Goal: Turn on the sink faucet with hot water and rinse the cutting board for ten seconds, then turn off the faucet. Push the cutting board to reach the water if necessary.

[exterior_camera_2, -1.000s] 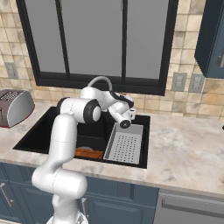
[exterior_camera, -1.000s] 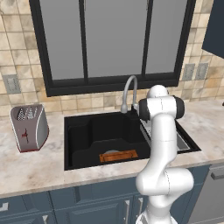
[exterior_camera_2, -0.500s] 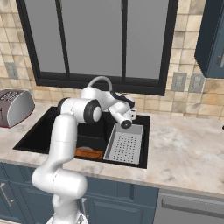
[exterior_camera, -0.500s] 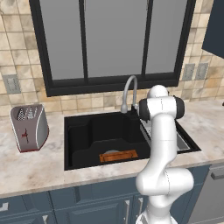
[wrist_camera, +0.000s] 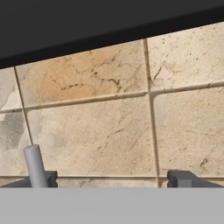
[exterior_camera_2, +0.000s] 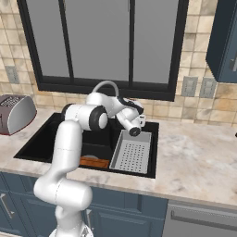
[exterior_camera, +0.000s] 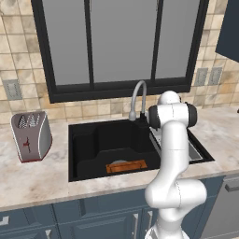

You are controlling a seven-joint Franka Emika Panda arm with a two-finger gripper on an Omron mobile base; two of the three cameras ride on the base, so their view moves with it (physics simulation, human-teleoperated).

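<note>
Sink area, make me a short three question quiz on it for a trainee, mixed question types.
1. True or false: water is running from the sink faucet.
2. The cutting board lies: A) on the counter, B) in the sink, C) on the toaster.
3. Fill in: the end effector is ___, holding nothing, beside the faucet above the grey rack.

Key: 1 false; 2 B; 3 open.

Matte black sink (exterior_camera: 88,144), brushed metal faucet (exterior_camera: 136,95), wooden cutting board (exterior_camera: 126,166).
</note>
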